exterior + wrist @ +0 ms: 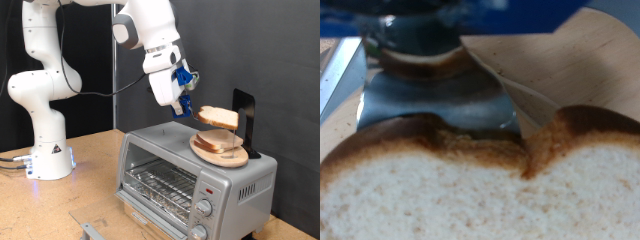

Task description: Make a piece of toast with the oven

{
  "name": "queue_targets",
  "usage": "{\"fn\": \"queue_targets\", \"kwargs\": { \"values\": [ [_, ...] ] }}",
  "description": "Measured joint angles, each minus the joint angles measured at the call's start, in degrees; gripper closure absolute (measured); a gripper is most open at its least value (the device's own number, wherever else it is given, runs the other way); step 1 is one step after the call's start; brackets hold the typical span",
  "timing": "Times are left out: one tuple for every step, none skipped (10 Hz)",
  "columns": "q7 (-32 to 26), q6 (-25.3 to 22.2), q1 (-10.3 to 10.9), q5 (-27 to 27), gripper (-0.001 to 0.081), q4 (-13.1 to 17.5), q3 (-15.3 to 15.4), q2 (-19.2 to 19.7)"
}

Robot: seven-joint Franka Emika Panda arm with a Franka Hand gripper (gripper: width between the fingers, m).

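- The gripper (190, 108) hangs above the top of the oven (195, 170), clamped on one edge of the piece of toast (220, 117), which juts out level towards 3 o'clock in the exterior view.
- The held slice is lifted clear of the other bread slices (218, 146), which lie piled on a round wooden plate (220, 158) directly below it, at 6 o'clock from the slice.
- The plate rests on the oven's roof, near its 3 o'clock end; a black upright stand (244, 118) rises just behind the plate.
- The oven sits on a wooden desk (85, 180), its glass door open, folded down, the wire rack (160, 185) visible inside, and round knobs (205, 208) at the front's 3 o'clock side.
- The arm's white base (45, 150) stands on the desk at 9 o'clock from the oven, well apart.
- In the wrist view the held slice (470, 190) fills the near field, pale crumb with a brown crust, above the plate's wood (570, 70).
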Motion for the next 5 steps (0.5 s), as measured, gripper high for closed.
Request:
{"fn": "queue_targets", "kwargs": {
  "values": [
    [-0.43,0.00,0.00,0.52,0.0385,-0.31,-0.06,-0.67],
    [-0.86,-0.08,0.00,1.21,0.0385,-0.62,-0.23,-1.45],
    [-1.26,-0.20,0.00,1.72,0.0387,-0.92,-0.50,-2.15],
    [-1.65,-1.14,-0.01,2.02,0.0387,-1.14,-0.84,-2.91],
    [-1.94,-4.16,-0.01,2.06,0.0388,-1.12,-1.32,-3.59]
  ]
}}
